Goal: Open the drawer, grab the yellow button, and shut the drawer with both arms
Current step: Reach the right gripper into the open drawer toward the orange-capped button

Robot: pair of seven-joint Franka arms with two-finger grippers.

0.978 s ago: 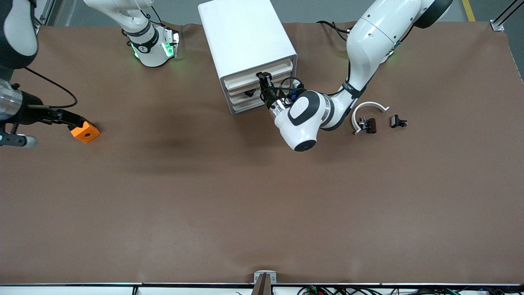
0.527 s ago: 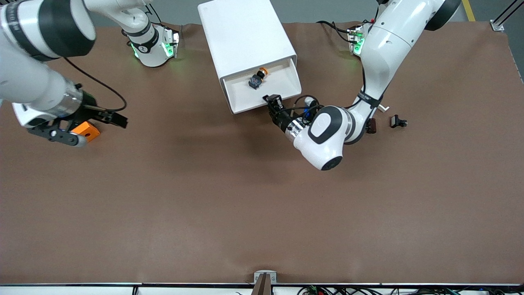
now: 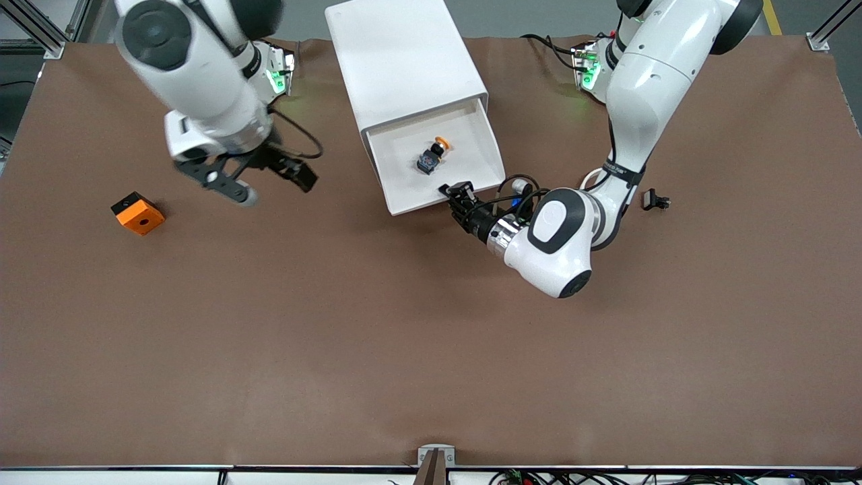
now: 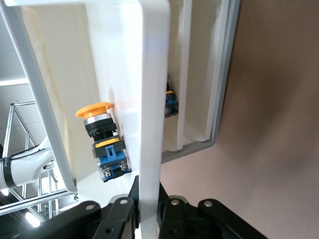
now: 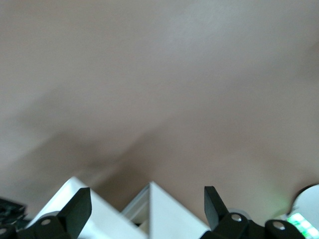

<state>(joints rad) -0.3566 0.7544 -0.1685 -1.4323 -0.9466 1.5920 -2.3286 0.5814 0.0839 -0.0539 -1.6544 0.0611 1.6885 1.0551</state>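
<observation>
The white cabinet (image 3: pixel 404 60) stands at the table's robot edge. Its top drawer (image 3: pixel 471 145) is pulled out toward the front camera. The button (image 3: pixel 431 156), an orange cap on a black and blue body, lies in the drawer. It also shows in the left wrist view (image 4: pixel 102 139). My left gripper (image 3: pixel 456 194) is shut on the drawer's front strip (image 4: pixel 152 99), with the strip between its fingers (image 4: pixel 148 204). My right gripper (image 3: pixel 276 187) is open and empty, up over the table between the orange block and the cabinet. Its wrist view shows its spread fingers (image 5: pixel 145 204) over a cabinet corner (image 5: pixel 159 214).
An orange block with a black hole (image 3: pixel 137 213) sits toward the right arm's end of the table. A small black part (image 3: pixel 654 200) lies toward the left arm's end. The white arc (image 3: pixel 591 176) beside it is mostly hidden by the left arm.
My left gripper has pulled the drawer out toward the front camera, uncovering the button. My right arm has swung from the orange block toward the cabinet, leaving the block on the table.
</observation>
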